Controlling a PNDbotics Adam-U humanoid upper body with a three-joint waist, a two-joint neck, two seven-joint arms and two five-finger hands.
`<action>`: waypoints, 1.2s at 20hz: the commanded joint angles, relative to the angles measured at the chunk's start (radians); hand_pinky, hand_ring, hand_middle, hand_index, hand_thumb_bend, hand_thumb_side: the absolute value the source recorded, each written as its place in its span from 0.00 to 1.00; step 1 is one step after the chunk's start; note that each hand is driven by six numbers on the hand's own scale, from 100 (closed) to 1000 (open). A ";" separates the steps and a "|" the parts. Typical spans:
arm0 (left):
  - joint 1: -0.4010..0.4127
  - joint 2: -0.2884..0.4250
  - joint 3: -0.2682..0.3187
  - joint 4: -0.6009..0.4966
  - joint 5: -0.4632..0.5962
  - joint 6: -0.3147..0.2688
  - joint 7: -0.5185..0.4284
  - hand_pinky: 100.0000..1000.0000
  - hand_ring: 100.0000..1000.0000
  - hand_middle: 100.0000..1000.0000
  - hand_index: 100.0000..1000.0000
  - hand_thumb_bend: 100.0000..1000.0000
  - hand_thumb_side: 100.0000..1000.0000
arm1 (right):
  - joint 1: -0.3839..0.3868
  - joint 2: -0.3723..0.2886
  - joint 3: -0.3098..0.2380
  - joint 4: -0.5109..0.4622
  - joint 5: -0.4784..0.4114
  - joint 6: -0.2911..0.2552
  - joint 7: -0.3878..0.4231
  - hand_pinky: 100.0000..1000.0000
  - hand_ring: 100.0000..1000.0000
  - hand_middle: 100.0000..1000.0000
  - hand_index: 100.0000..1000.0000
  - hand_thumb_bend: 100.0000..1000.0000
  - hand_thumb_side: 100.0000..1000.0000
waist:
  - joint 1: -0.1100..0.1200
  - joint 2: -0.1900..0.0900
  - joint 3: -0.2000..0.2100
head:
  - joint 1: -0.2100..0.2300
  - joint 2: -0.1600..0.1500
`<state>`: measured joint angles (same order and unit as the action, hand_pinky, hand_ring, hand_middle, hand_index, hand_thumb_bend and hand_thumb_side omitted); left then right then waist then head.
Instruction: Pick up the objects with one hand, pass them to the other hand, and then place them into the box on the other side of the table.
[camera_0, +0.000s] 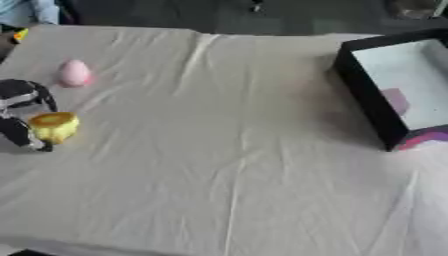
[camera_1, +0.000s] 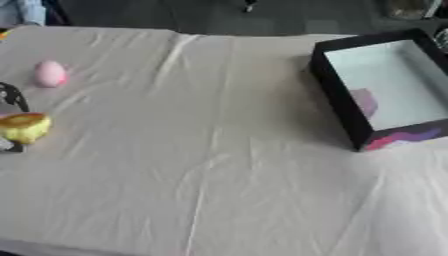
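Left hand (camera_0: 19, 116) open beside yellow object (camera_0: 54, 126).

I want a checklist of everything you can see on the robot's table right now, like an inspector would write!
Surface: table covered with a wrinkled beige cloth.
Job's things: yellow object at the left edge, against the left hand; pink egg-shaped object lying apart, farther back on the left; black box with a pale inside at the right, a pinkish patch on its floor.
Clutter: nothing seen.
Hands: left hand at the left edge, fingers open beside the yellow object; right hand not in view.
Cables: nothing seen.
Surroundings: dark floor beyond the far edge; blurred things there that cannot be made out.
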<state>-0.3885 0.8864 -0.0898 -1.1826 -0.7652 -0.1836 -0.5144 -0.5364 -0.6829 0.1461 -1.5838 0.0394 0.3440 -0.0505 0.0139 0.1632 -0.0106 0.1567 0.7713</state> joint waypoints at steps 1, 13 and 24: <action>-0.020 0.026 0.010 -0.004 0.021 0.009 -0.002 0.75 0.77 0.74 0.70 0.60 0.20 | -0.013 -0.018 -0.005 -0.004 0.007 0.000 0.004 1.00 0.90 0.87 0.97 0.00 0.75 | 0.008 -0.023 0.001 | 0.007 -0.001; -0.025 0.027 0.003 -0.003 -0.007 0.008 -0.059 0.73 0.76 0.71 0.54 0.46 0.00 | -0.009 -0.019 -0.008 -0.003 0.005 -0.001 0.001 1.00 0.90 0.86 0.97 0.00 0.75 | 0.008 -0.024 -0.001 | 0.015 -0.001; -0.015 0.040 0.012 -0.054 -0.009 0.025 0.000 0.70 0.71 0.63 0.40 0.47 0.00 | -0.007 -0.027 -0.009 -0.012 -0.001 -0.003 -0.002 1.00 0.90 0.86 0.96 0.00 0.75 | 0.006 -0.027 0.000 | 0.015 -0.001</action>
<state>-0.3955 0.8863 -0.0950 -1.2140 -0.7823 -0.1604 -0.5228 -0.5276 -0.6825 0.1496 -1.5784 0.0398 0.3431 -0.0514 0.0139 0.1632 -0.0117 0.1722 0.7713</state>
